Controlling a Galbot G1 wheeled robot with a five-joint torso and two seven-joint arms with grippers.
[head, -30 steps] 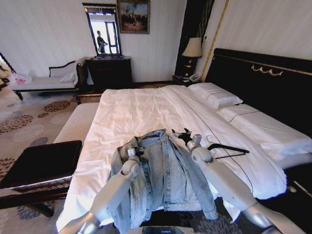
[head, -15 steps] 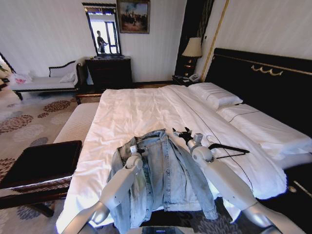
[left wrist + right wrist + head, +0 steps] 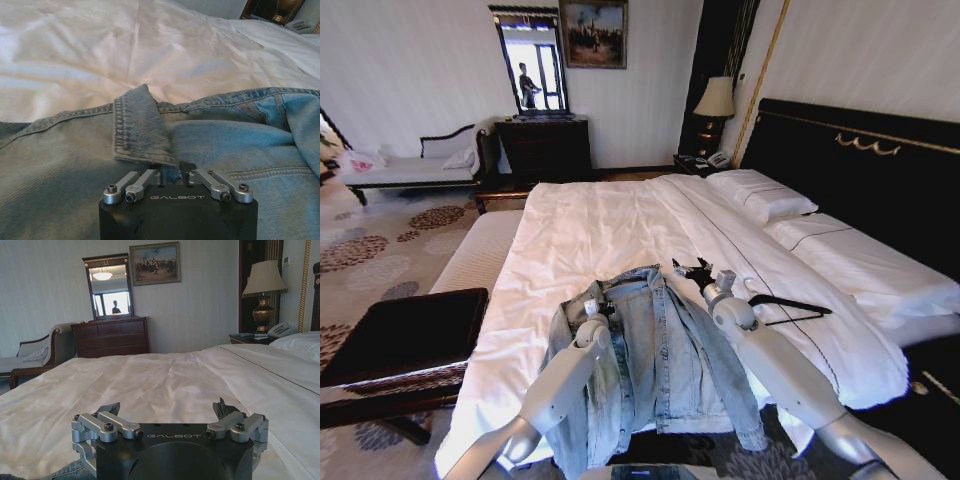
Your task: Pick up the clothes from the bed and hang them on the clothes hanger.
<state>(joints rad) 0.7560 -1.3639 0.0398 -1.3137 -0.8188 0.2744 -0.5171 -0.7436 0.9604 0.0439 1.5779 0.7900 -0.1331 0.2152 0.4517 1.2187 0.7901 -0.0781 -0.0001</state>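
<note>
The light-blue faded denim jacket (image 3: 650,350) lies on the wide white-duveted bed (image 3: 610,225). The left gripper (image 3: 172,172) pinches its collar. The right gripper (image 3: 170,412), spread wide and empty, hovers beside the thin black hanger (image 3: 788,308).

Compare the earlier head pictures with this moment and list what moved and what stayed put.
The left gripper has crept forward along the denim jacket to its collar, where the left wrist view shows it shut on a fold. The right gripper edged slightly forward above the bed, fingers open. The jacket, the black hanger beside it and the pillows lie as before.
</note>
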